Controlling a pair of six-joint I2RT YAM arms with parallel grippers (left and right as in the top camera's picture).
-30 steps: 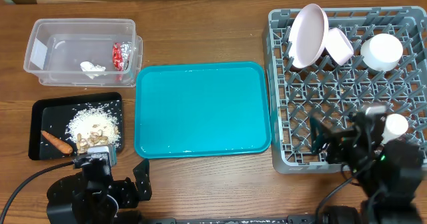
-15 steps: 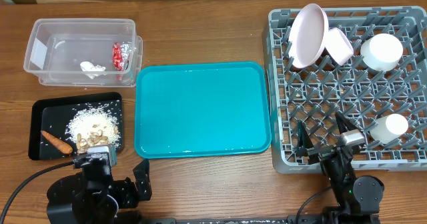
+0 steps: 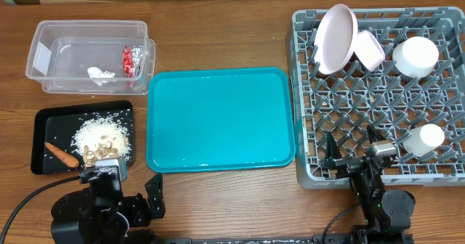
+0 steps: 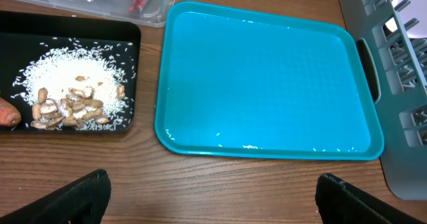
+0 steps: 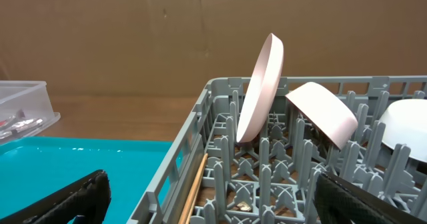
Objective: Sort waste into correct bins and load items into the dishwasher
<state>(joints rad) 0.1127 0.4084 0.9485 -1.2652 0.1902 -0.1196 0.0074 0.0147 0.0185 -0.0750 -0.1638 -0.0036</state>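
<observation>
Plate [image 3: 334,39] upright in grey rack [image 3: 299,91], teal tray [image 3: 221,120] between rack and black tray [image 3: 47,124]

Bright, even light, sharp focus, soft shadows throughout.

The table [image 3: 218,44] is brown wood with a visible grain. The teal tray [image 3: 218,120] is smooth, glossy plastic. The tub [image 3: 73,54] is clear plastic, the dish rack [image 3: 299,91] is matt grey plastic, and the red wrapper [image 3: 130,59] is shiny.

Wooden table [image 3: 218,41]; brown board wall [image 5: 133,31] behind.
</observation>
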